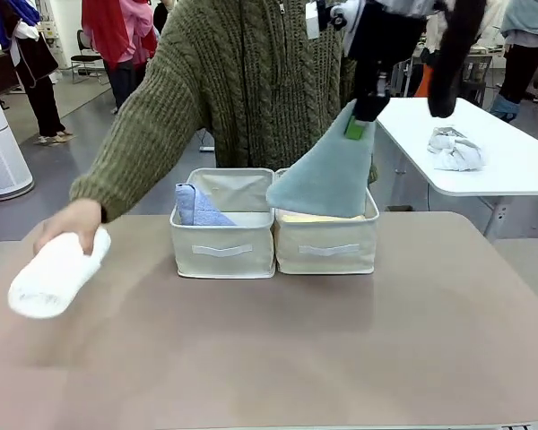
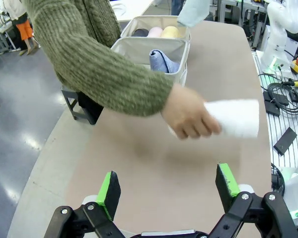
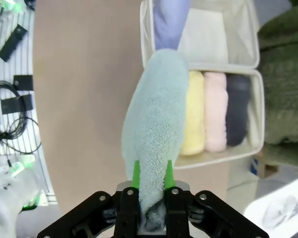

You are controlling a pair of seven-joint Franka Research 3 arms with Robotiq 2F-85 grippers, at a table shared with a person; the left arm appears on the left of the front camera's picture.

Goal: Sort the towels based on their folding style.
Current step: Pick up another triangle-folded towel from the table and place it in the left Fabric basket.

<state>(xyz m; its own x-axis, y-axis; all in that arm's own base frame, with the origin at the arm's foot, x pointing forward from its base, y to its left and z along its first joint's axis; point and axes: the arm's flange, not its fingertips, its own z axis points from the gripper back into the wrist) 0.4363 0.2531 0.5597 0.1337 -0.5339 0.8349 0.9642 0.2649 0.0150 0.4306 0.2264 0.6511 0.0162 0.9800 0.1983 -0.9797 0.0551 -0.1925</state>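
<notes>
**Step in hand (judged):** placing the teal towel [image 1: 327, 179] with its own kind.

**Grip:** The right end effector [image 3: 152, 179] is clamped on the towel's narrow tip. The towel hangs broad end down at upper centre of the front view. It is over the left part of the right bin [image 1: 325, 251], near the seam with the left bin [image 1: 222, 251].

**Handling advised:**
- The teal towel is a cone, so it belongs with the blue towel [image 1: 195, 206] in the left bin.
- Carry it toward picture left until it hangs over that bin's bare part, right of the blue towel.
- Lower it until the broad end is inside the walls, and only then part the fingers.
- A release from the present spot would likely drop it among the rolls.

**Containers:**
- Left bin: the blue towel, against its left wall in the front view. The rest is bare.
- Right bin: yellow roll [image 3: 192, 111], pink roll [image 3: 215, 109] and dark grey roll [image 3: 238, 109], side by side and touching.

**Outside the bins:** The white roll [image 1: 54, 273] is at lower left of the front view, in the person's hand [image 1: 72, 224]. It is blurred, so whether it touches the table [image 1: 341, 358] cannot be told. The left end effector [image 2: 169, 187] has its fingers wide apart and empty, above bare table.
</notes>
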